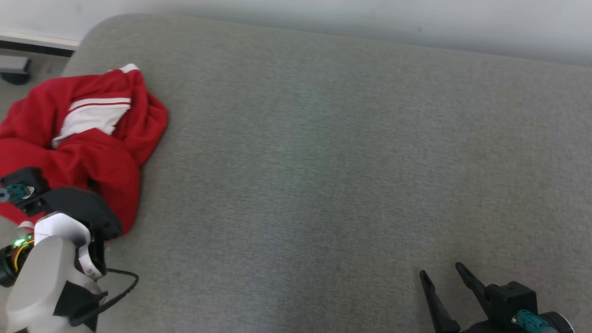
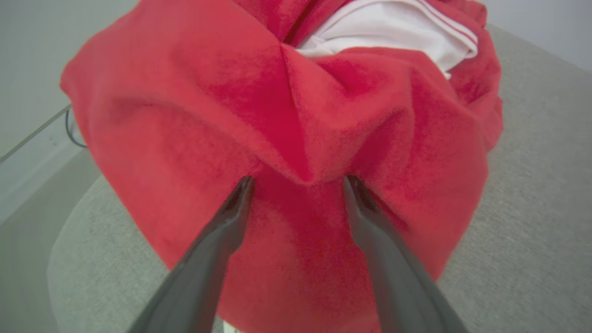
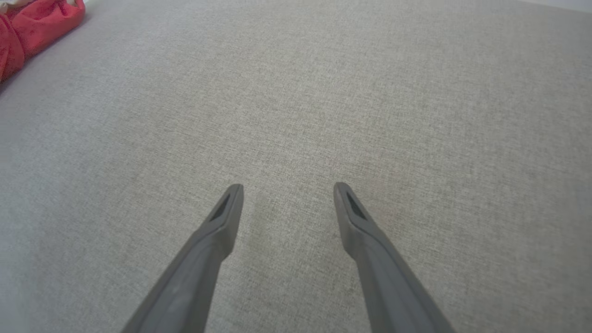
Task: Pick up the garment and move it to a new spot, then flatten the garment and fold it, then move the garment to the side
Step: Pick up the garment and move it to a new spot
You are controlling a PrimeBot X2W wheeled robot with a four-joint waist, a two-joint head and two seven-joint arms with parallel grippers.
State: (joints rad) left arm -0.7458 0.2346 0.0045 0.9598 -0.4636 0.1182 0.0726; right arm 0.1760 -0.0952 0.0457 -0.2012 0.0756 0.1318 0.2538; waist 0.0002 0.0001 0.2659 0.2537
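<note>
Left gripper wide open, tips straddling a garment ridge, nothing held yet. Right gripper open, empty. Best: close deep on ridge, lift slowly.

Left arm is reaching toward the far left, its pale forearm rising from the near-left corner and the black wrist housing angling forward past it. The left gripper is pointing away from the body, jaws standing wide apart, dark fingers splaying in a V. The right gripper is sitting low at the near right, fingers pointing up and leaning left, jaws also spread wide. The right wrist is sitting at the bottom edge, teal connector showing.
</note>
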